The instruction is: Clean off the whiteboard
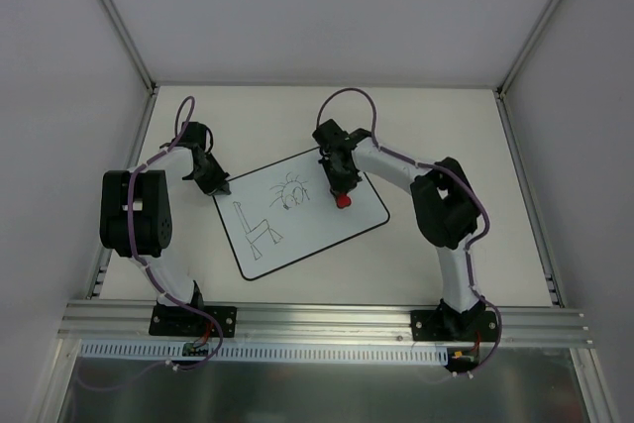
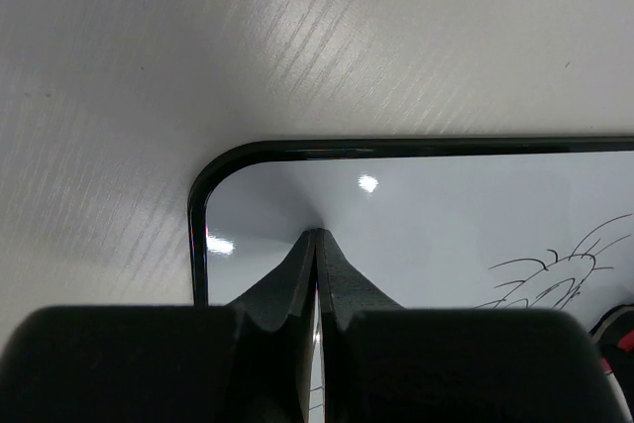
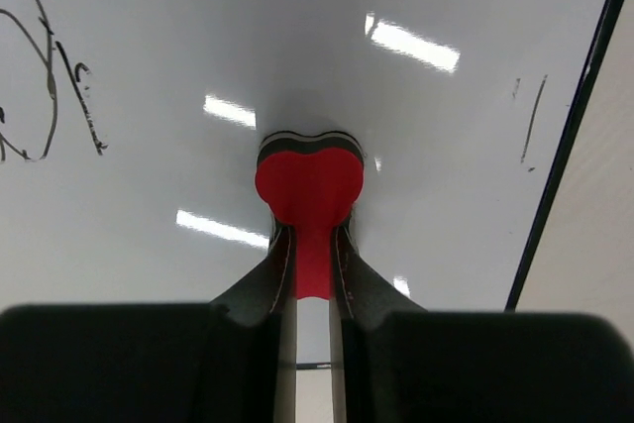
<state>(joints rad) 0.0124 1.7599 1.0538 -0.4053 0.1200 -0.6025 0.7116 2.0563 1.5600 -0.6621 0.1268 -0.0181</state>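
The whiteboard (image 1: 332, 223) lies tilted on the table and bears black sketches: a four-legged figure (image 1: 261, 231) and a spiky scribble (image 1: 290, 192). My left gripper (image 1: 220, 188) is shut with nothing in it, its tips (image 2: 317, 235) resting on the whiteboard (image 2: 446, 195) near a rounded corner. My right gripper (image 1: 342, 188) is shut on the red bone-shaped eraser (image 1: 343, 201). In the right wrist view the eraser (image 3: 310, 183) sticks out past the gripper (image 3: 314, 237), its end on the whiteboard (image 3: 446, 156). Black lines (image 3: 50, 76) lie to its left, faint marks (image 3: 533, 118) to its right.
The board sits on a white table (image 1: 446, 126) enclosed by white walls with metal corner posts. An aluminium rail (image 1: 317, 319) carrying both arm bases runs along the near edge. Bare tabletop (image 2: 198, 47) lies beyond the board's black rim (image 2: 396, 146).
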